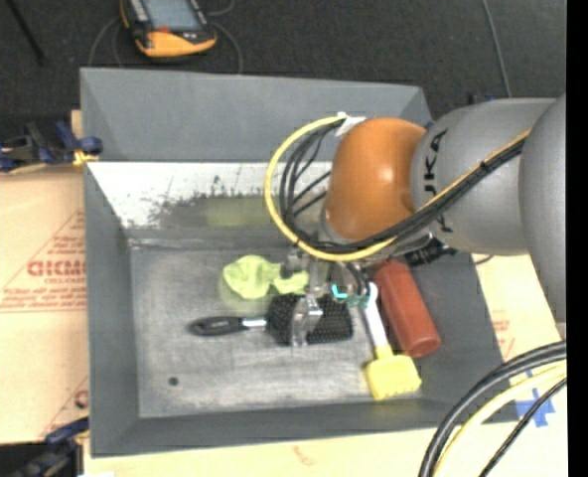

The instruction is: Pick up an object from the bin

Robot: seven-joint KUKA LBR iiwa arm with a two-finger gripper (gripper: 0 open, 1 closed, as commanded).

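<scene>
1. Brush (336,328) lies mid-bin, its black bristle head right under the claw (309,314), its handle pointing left
2. Claw sits low on the brush head; whether it is wide or narrow cannot be told
3. Brush is black but for its silvery neck, with a blocky head and slim handle
4. Yellow-green lump (248,277) lies just beside the head, up-left; red cylinder (409,312) and yellow block (391,377) lie to its right
5. Grey arm (493,187) bears partly seen "KUKA" lettering

The bin (115,296) is plain grey, its back wall flecked with dark specks. At mid frame lie a yellow-green crumpled lump (246,278) and a black brush (274,322). At lower right are a red cylinder (410,314) and a white-handled yellow block (392,377). The wrist cover (371,177) is orange.
</scene>
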